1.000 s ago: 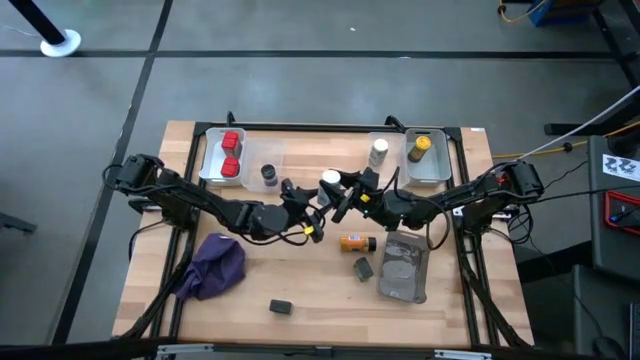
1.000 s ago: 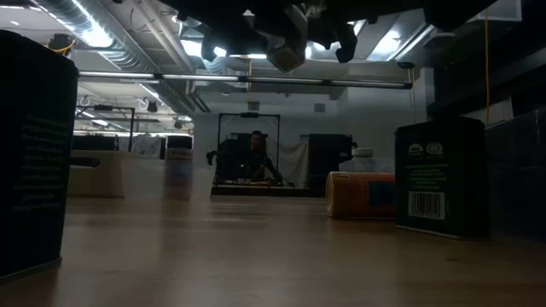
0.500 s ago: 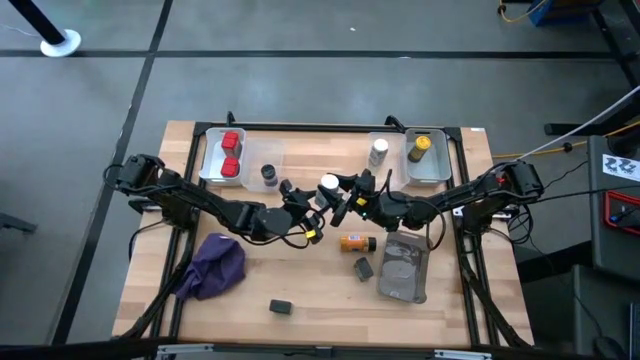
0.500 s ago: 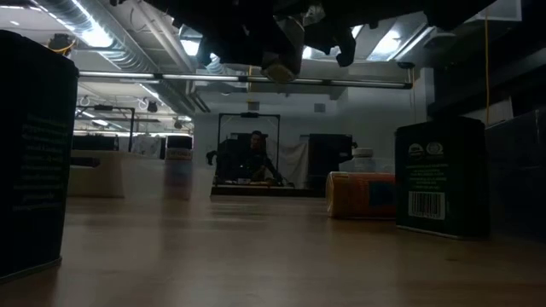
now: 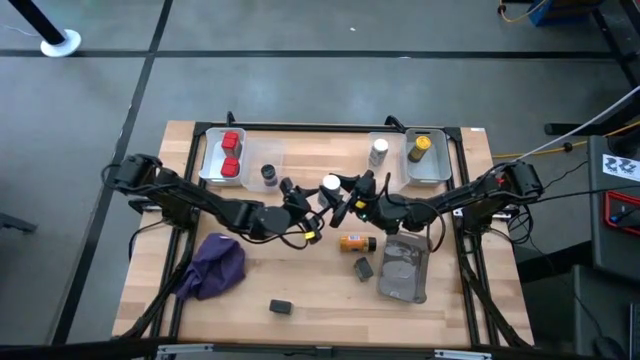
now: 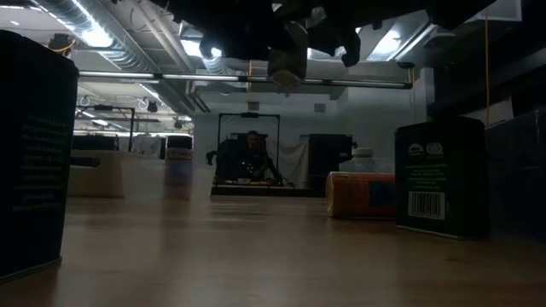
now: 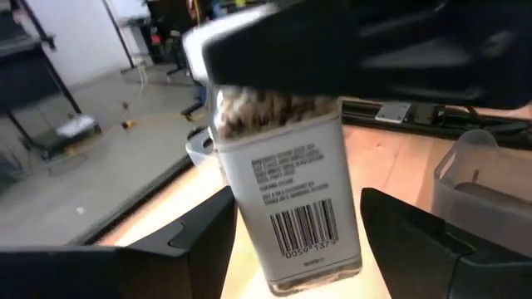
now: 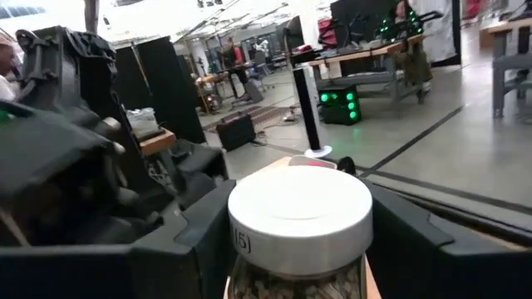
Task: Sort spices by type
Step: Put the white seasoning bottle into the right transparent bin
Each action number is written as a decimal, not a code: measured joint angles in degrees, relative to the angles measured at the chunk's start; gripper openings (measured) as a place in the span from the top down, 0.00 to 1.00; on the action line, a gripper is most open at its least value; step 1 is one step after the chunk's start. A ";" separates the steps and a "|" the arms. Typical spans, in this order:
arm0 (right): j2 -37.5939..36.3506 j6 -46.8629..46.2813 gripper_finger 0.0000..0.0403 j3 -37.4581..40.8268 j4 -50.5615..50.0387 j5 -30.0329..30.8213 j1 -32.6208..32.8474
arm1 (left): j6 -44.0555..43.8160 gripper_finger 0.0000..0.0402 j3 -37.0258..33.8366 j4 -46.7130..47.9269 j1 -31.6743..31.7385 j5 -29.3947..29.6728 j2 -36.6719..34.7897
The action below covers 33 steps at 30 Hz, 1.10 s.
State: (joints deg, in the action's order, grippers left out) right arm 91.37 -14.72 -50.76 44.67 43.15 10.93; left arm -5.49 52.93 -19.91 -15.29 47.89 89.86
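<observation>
A white-capped bottle (image 5: 330,184) of speckled spice with a barcode label (image 7: 291,216) hangs in the air over the middle of the table, between my two grippers. My right gripper (image 5: 347,196) comes from the right and is shut on it at the top. My left gripper (image 5: 310,205) comes from the left and is open. Its fingers (image 7: 195,245) stand on either side of the bottle's lower body, and I see no touch. In the low view the bottle (image 6: 287,64) hangs high above the tabletop. My right gripper pinches the bottle at its white cap (image 8: 299,218), one finger (image 8: 204,241) on each side. The fingers come about level from the table's right side. The bottle hangs nearly upright below the cap, well clear of the table.
At the back left, a tray holds two red cubes (image 5: 231,155), and a clear tub beside it holds a dark jar (image 5: 269,174). At the back right stand another white-capped bottle (image 5: 379,150) and a yellow-lidded jar (image 5: 422,146). Nearer lie an orange bottle (image 5: 355,242), dark grey blocks (image 5: 363,268), a grey pouch (image 5: 404,268) and a purple cloth (image 5: 213,265).
The bottle held in the air has tipped from slanted to nearly upright while both hands stayed where they were.
</observation>
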 joint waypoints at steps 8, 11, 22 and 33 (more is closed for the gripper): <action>-3.72 3.94 0.47 0.02 -6.58 6.89 -0.08 | 6.13 0.40 0.04 -0.04 -1.43 1.02 -1.68; -6.98 4.50 0.47 0.02 -13.66 10.86 -0.08 | 7.19 0.40 0.04 0.14 -1.71 2.78 -1.74; -22.91 -7.71 0.47 0.09 -49.63 15.60 -2.96 | 1.73 0.40 0.02 12.68 -1.99 13.40 -6.03; -25.83 -16.77 0.47 12.31 -52.94 18.84 -14.06 | -0.53 0.40 0.00 15.14 -2.01 12.87 -6.50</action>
State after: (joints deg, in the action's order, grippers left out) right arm 65.54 -31.49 -38.45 -8.27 62.00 -3.13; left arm -6.02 52.93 -4.78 -17.30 60.76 83.35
